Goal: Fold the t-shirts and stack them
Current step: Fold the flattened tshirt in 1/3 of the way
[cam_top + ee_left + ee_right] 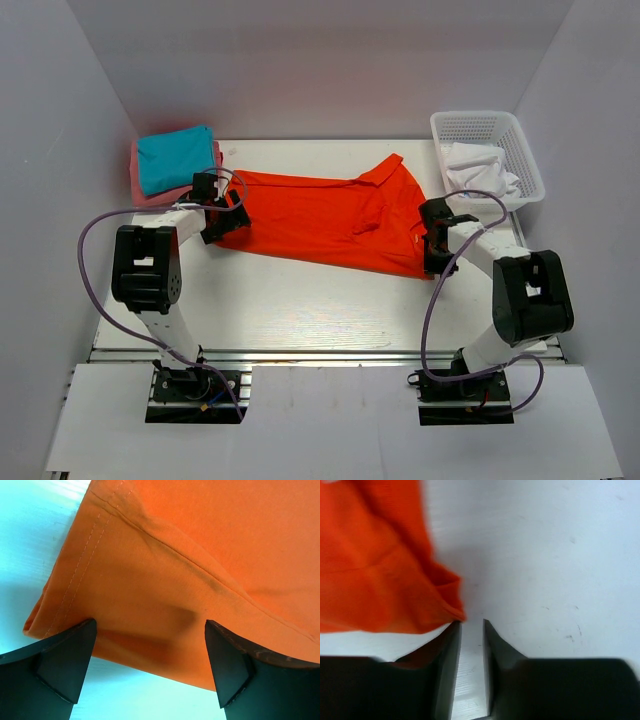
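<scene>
Bright orange-red collared cloth t-shirt (330,215) lies left–right mid-frame — left pincer (150,625) spread over hem, right pincer (471,622) nearly closed, empty, beside corner.

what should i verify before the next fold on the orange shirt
1. Orange shirt lies partly folded on the table: ok.
2. Left hand set at the hem: ok, jaws wide open over the cloth, not yet gripping.
3. Right hand has cloth: not ok, nearly shut on nothing, the shirt's edge lies beside it.
4. Stack in place: ok, teal shirt folded on the pink shirt, back left.
5. More to fold: white shirt in the basket; how many, cannot tell.
</scene>
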